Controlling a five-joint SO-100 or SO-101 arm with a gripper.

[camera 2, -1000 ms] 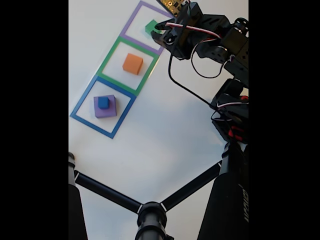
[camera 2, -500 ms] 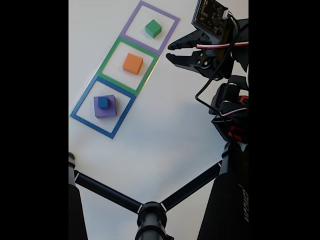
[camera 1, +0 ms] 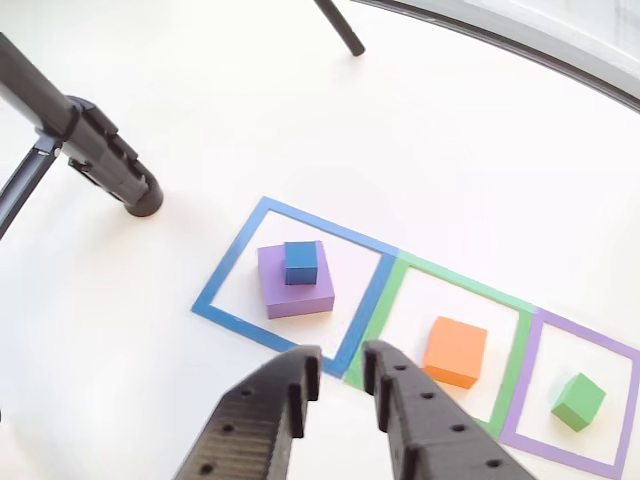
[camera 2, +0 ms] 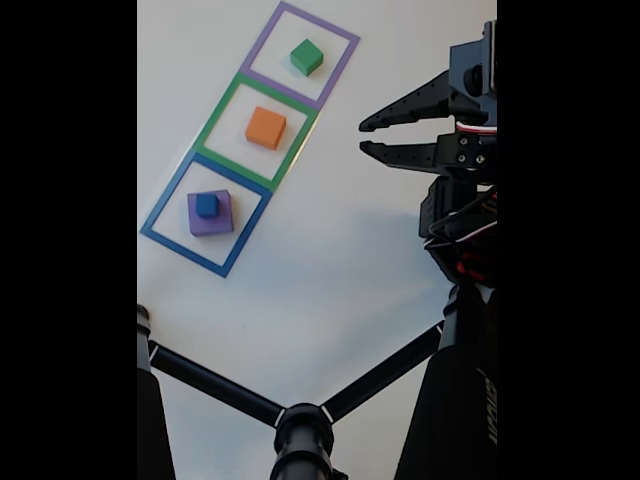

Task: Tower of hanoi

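Four blocks sat in three taped squares while the arm drew back with nothing in its grasp.

From the other view, the gripper [camera 1: 341, 375] hung with its jaws apart and empty, above the strip where the blue tape square [camera 1: 290, 290] met the green tape square [camera 1: 440, 340]; the blue cube [camera 1: 300, 262] rested on the purple block [camera 1: 296, 288], the orange block [camera 1: 456, 351] sat alone next door, and the green block [camera 1: 579, 401] alone in the purple tape square [camera 1: 575, 395]. From the fixed view, the gripper [camera 2: 364, 136] had pulled well clear of the green block [camera 2: 306, 56], which it had been touching a second before and left standing in place. I took that to mean green was delivered and the next block was due.
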